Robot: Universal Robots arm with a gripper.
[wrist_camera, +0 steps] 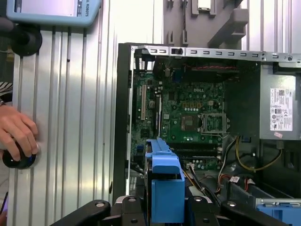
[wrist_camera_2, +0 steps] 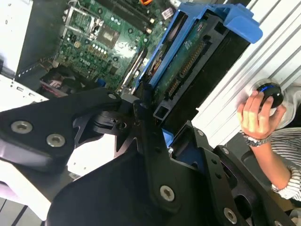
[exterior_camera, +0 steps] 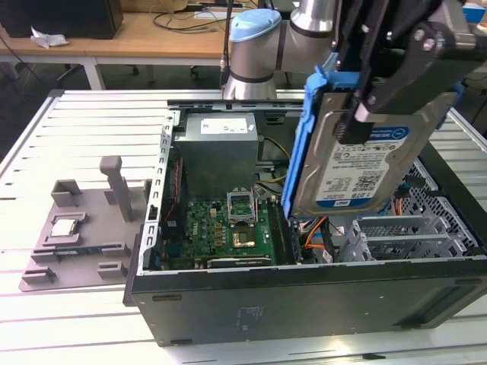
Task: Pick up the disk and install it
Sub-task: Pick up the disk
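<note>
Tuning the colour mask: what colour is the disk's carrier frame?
Blue; the carrier frame around the disk shows best in the exterior view.

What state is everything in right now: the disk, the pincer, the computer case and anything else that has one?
disk: lifted, held on edge above the open case, not yet installed.
pincer: shut on the disk's upper edge.
computer case: lying on its side, side panel off, inside exposed.
CPU chip: resting in the grey fixture beside the case.
hand: resting on a black knob.
</note>
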